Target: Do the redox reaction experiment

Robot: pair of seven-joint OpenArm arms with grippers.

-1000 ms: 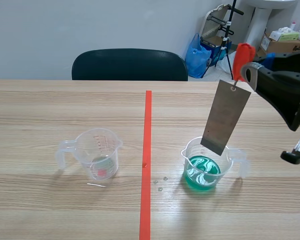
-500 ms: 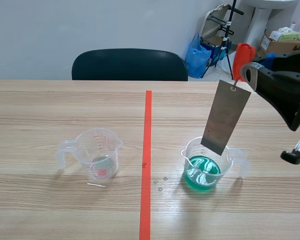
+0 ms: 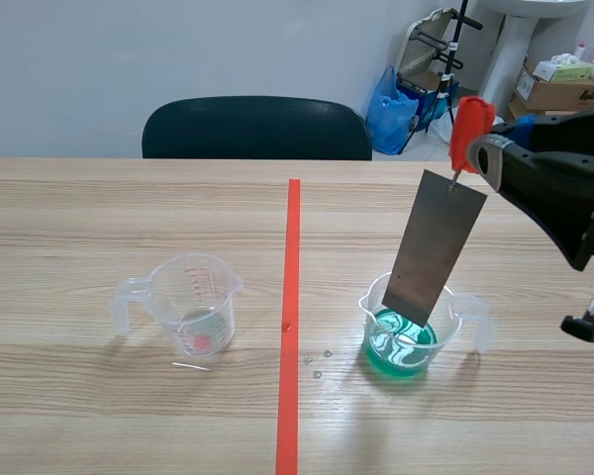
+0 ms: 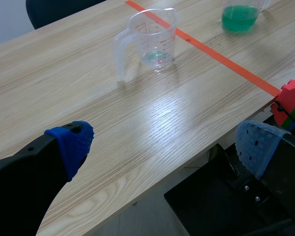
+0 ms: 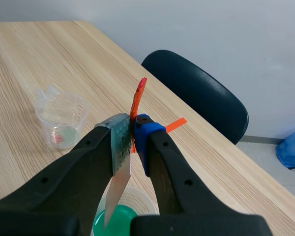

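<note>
two clear measuring cups on the wooden table [image 3: 129,218], one on each side of the tape line [image 3: 292,297]: to the left a near-empty cup [image 3: 193,302] with a pinkish trace at the bottom, to the right a cup of green liquid [image 3: 406,332]. pinched tight on an orange-red tab [image 5: 138,93], the right gripper [image 5: 132,132]. hanging from that tab, a grey metal plate [image 3: 434,247], tilted, with its lower edge inside the rim of the cup of green liquid. cannot tell whether wet yet. spread wide with nothing between the pads, the left gripper [image 4: 164,145], raised at the near table edge and well apart from both cups.

likeliest to go wrong first: swinging. held only through the tab, so free to sway on any quick move and knock the light plastic wall, sliding or tipping the cup and spilling green solution. second: catching the lower corner on the rim while lowering at this tilt, with the same result. third: slipping of the thin tab out of the pads, dropping the plate with a splash.

also worth watching: a few small droplets [image 3: 317,361] on the wood between the line and the cup, so probably more dripping on lifting out. best lowered slowly, straight down, centred over the liquid, then left to soak.
</note>
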